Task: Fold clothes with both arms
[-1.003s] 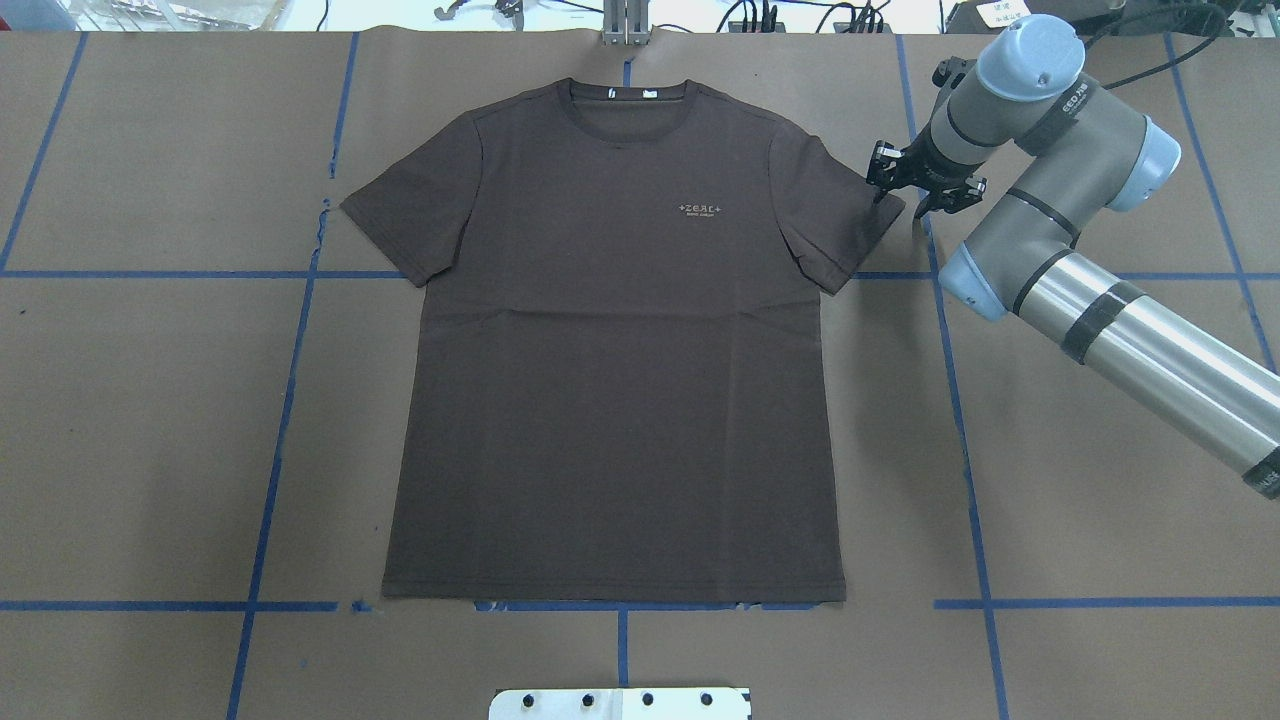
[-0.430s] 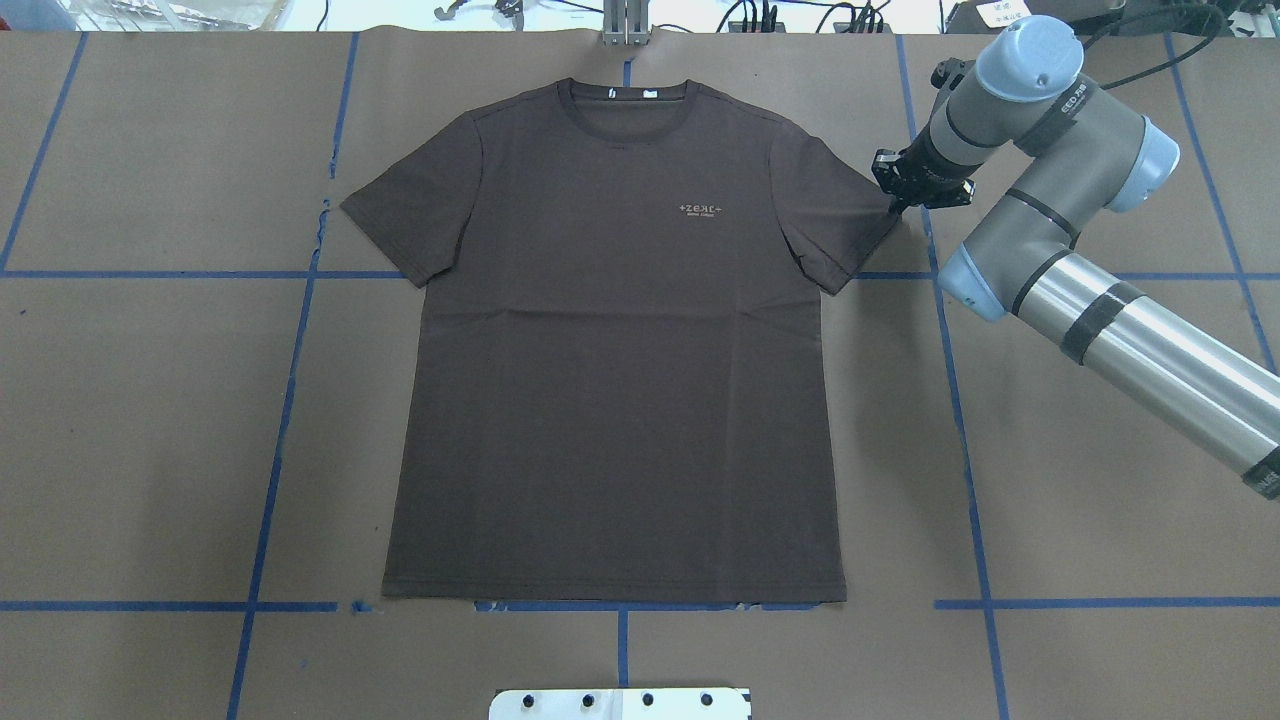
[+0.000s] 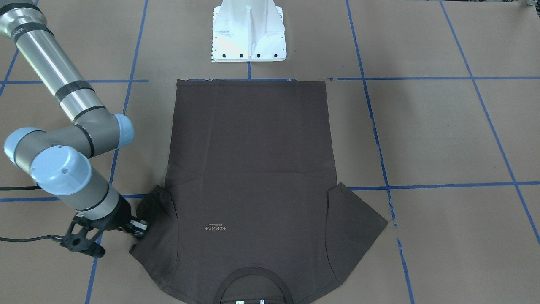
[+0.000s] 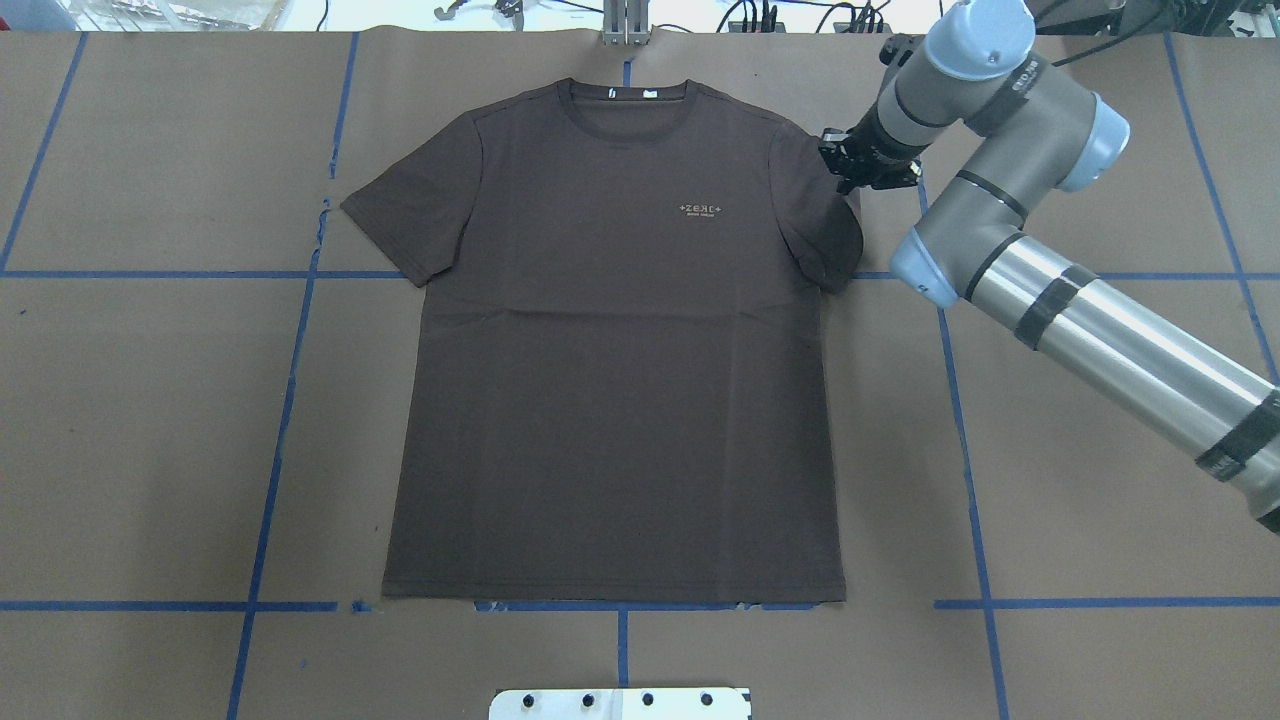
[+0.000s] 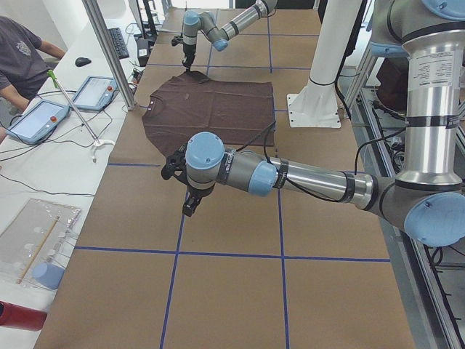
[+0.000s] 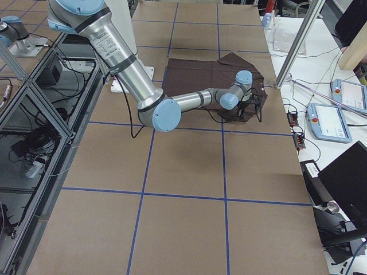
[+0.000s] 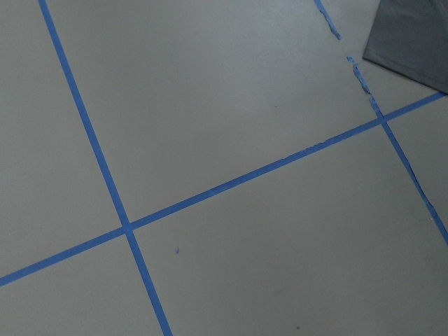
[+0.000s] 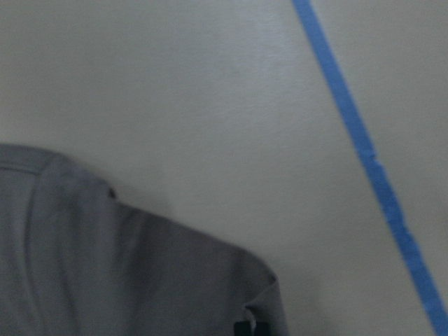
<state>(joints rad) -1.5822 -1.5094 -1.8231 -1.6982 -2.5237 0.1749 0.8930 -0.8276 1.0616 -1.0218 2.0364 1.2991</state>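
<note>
The dark brown t-shirt [image 4: 620, 380] lies flat on the paper-covered table, chest lettering up and collar at the far edge. My right gripper [image 4: 850, 182] is shut on the outer edge of its right sleeve [image 4: 825, 230], which is drawn in toward the body and bunched [image 3: 154, 202]. In the front-facing view the right gripper [image 3: 141, 226] pinches that sleeve edge. The right wrist view shows lifted sleeve cloth [image 8: 126, 273] over the table. My left gripper [image 5: 187, 203] hangs over bare paper beyond the shirt's left sleeve; I cannot tell if it is open or shut. A shirt corner [image 7: 413, 42] shows in the left wrist view.
Blue tape lines [image 4: 290, 380] grid the brown paper. The white pedestal base [image 3: 249, 31] stands by the shirt's hem. Along the far side run an aluminium post [image 5: 109, 51], tablets [image 5: 94, 93] and cables, with a seated person [image 5: 22, 51] there.
The right gripper went from open beside the sleeve tip to shut on it, then moved inward and toward the collar, dragging the sleeve in. The rest of the shirt stayed put.
</note>
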